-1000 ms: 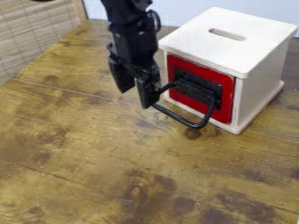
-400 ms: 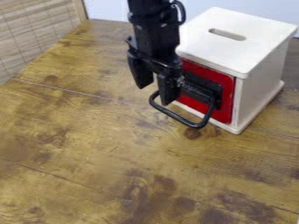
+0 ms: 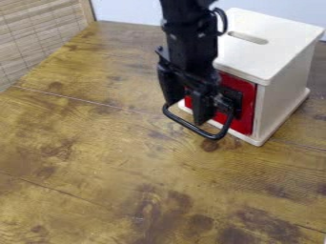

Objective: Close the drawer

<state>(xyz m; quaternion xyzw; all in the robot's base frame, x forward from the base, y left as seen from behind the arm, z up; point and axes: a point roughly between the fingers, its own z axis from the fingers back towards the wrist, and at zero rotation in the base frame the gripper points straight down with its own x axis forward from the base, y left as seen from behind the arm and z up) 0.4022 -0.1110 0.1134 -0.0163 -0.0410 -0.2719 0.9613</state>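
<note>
So on the left there was just bare wooden table (image 3: 90, 143). Mid-frame, the black gripper (image 3: 186, 103) pointed straight down with its fingers spread wide apart, holding nothing. The red drawer (image 3: 234, 103) sat right behind it, in the front of the white box (image 3: 274, 62) at the right, its black loop handle (image 3: 197, 127) sticking out under the fingertips.

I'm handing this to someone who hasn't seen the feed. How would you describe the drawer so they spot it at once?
On the wooden table stands a white cube-shaped box with a slot in its top. The drawer is its red front face with a black panel, just behind the open gripper. Its large black loop handle sticks out over the table.
</note>
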